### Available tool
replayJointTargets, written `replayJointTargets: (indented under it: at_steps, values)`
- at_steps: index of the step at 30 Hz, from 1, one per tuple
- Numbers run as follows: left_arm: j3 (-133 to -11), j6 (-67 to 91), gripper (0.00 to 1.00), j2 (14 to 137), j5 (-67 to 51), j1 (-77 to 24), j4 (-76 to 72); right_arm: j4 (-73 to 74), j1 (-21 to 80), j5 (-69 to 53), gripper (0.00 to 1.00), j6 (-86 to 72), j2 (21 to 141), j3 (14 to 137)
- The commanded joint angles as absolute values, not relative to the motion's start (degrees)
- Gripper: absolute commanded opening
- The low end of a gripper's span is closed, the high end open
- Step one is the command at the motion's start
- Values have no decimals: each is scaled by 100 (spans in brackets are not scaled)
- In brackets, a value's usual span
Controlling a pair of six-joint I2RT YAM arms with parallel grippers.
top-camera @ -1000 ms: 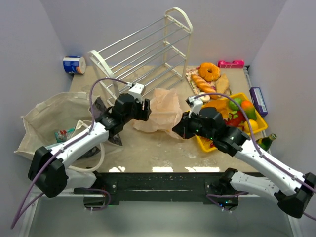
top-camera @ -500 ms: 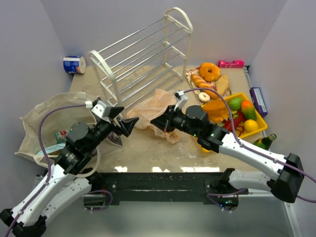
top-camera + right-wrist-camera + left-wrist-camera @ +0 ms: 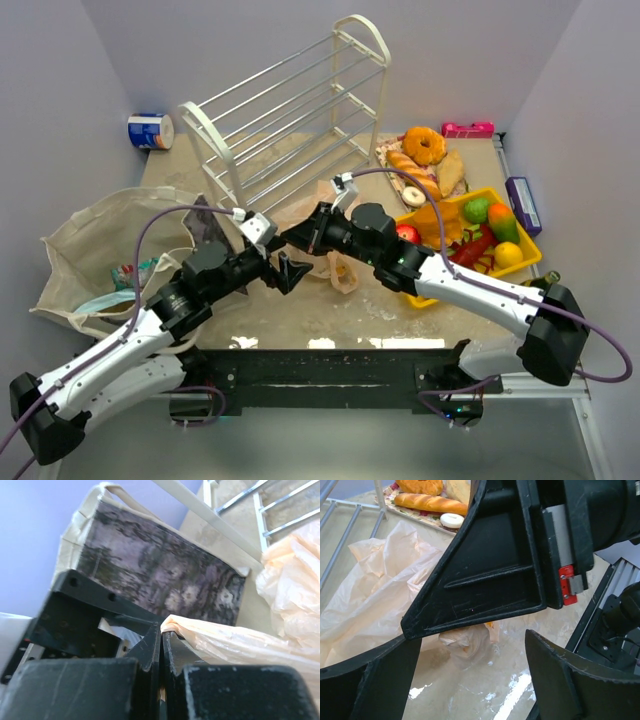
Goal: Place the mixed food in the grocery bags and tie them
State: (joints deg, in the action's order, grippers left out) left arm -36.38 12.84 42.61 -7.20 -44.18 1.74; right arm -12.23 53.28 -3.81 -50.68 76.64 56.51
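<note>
Plastic bag [image 3: 343, 272]: peach, crumpled, centre of table [image 3: 385, 305]. Right pincer [image 3: 293, 238]: clamped on a strip of its film. Left pincer [image 3: 292, 272]: jaws apart, just beside. Handling, by judgement: left takes the opposite handle squarely; draw film taut before knotting.

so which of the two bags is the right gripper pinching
The thin peach-pink plastic bag: the right gripper is shut on a fold of it. The beige cloth tote lies off to the left, ungripped.
</note>
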Motion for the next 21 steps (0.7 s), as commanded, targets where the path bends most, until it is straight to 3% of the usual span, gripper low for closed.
replayJointTargets:
  at_steps: [1,5,8,9,11,12,13,14,15,17,18,20,21]
  values:
    - [-3595,1309,85,4412,-274,-4500,-281,-1670,5370,-334,0,-5221,7620,5941]
    - [-3481,1494,67,4447,-26,-4500,-518,-1705,5370,-316,0,-5247,7550,5854]
    - [-3375,1608,41,4430,156,-4500,-720,-1723,5370,-308,0,-5282,7488,5775]
    - [-3340,1634,28,4421,202,-4509,-773,-1723,5379,-308,0,-5274,7480,5740]
    - [-3217,1696,13,4351,237,-4509,-940,-1696,5370,-316,0,-5265,7453,5713]
    - [-3191,1714,0,4316,237,-4509,-993,-1696,5370,-316,0,-5230,7436,5687]
    - [-3138,1731,0,4289,359,-4500,-1019,-1644,5370,-316,1,-5186,7401,5687]
    - [-3129,1775,0,4246,439,-4509,-985,-1583,5370,-308,7,-5159,7357,5687]
    - [-3155,1793,0,4228,579,-4500,-897,-1469,5353,-238,28,-4985,7278,5730]
    - [-3287,1845,0,4193,1027,-4500,-494,-934,5335,-36,51,-4704,6927,5827]
    - [-3339,1846,0,4184,1141,-4483,-353,-732,5326,252,68,-4467,6769,5888]
    - [-3463,1846,0,4157,1379,-4465,-36,-195,5274,613,82,-4307,6216,5836]
    - [-3524,1863,0,4140,1423,-4456,182,-63,5239,859,84,-4211,6022,5784]
